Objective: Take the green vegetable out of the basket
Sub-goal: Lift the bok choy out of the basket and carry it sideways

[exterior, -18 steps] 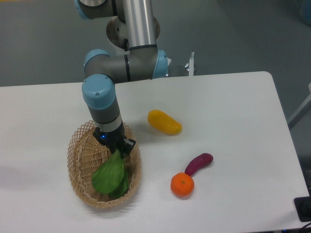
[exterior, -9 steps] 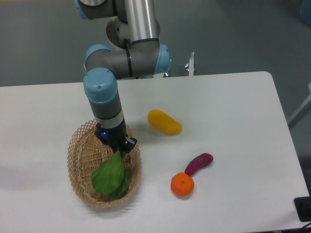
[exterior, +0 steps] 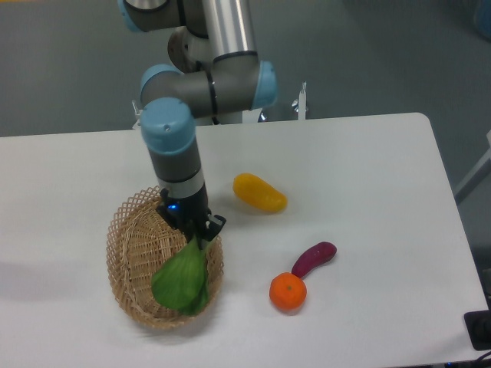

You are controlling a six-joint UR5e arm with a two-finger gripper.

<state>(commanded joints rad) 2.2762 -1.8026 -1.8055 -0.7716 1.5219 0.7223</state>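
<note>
End effector [exterior: 201, 239] clamped on green vegetable [exterior: 182, 279] stalk, leaves hanging over basket [exterior: 132, 264], right side

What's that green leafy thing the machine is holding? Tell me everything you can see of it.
The green vegetable looks like a small bok choy: broad, bright green leaves that widen toward the bottom, with a darker leaf edge on its right side. Its narrow top end is pinched in the gripper, so the stalk is hidden. It hangs tilted, leaves pointing down and left, over the right half of the basket. Whether the leaf tips touch the wicker floor cannot be told.
</note>
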